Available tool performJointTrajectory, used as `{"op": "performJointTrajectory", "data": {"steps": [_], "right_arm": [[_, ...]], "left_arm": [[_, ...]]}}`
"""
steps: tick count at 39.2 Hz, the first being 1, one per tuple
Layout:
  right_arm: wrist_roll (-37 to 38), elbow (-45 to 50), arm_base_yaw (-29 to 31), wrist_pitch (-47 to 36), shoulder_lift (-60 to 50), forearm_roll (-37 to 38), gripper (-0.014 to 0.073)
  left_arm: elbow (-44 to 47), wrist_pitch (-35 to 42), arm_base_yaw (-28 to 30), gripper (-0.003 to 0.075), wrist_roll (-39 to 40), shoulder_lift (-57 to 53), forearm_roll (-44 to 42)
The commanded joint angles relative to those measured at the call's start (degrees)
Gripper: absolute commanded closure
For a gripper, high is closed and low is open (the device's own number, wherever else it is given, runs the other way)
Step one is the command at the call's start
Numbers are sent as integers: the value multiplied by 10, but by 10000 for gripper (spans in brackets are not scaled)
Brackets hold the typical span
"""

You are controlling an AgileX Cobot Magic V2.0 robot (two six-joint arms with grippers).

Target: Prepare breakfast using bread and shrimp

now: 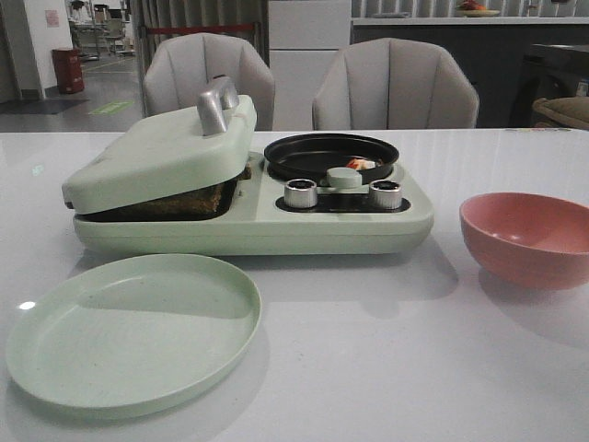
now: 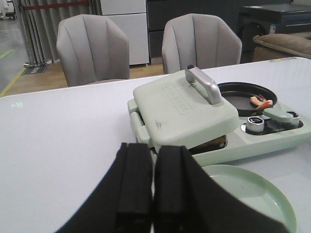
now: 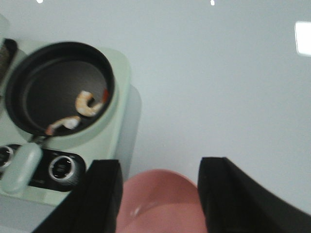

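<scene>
Sitting in pan [image 3: 43, 87]: two shrimp [image 3: 87, 103].

Bread [image 1: 179, 203] mostly hidden under lid [image 1: 156, 157] — pink bowl [image 3: 163, 201] cut off.

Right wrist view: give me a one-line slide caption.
Open right gripper above the pink bowl, beside the black pan holding two shrimp.

The setting looked like a showroom or demo space staged as a dining area: a white table [image 1: 515, 368] carried a mint-green breakfast maker [image 1: 248, 193], two grey upholstered chairs [image 1: 394, 85] stood behind it, and farther back were a curtain [image 2: 53, 24], a counter [image 1: 460, 23] and open floor with green markings.
</scene>
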State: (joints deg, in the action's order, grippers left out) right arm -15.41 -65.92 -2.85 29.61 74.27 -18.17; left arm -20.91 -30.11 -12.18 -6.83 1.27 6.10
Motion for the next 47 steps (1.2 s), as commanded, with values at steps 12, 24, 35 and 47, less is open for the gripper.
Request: {"op": "performJointTrajectory", "data": {"steps": [12,24,35,47], "right_arm": [[-18,195,-89,-255,-210,0,129],[-18,338,-123,-274,-383,3,131],[-18,465,-123,-275,-577,-15,261],[-18,523,-123,-280,-633,-15,297]], "left_arm": [[-16,48,-3,606,5,7,6],[-16,48,-3,607,5,7,6],[-16,48,-3,606,5,7,6],[-16,48,-3,607,5,7,6]]}}
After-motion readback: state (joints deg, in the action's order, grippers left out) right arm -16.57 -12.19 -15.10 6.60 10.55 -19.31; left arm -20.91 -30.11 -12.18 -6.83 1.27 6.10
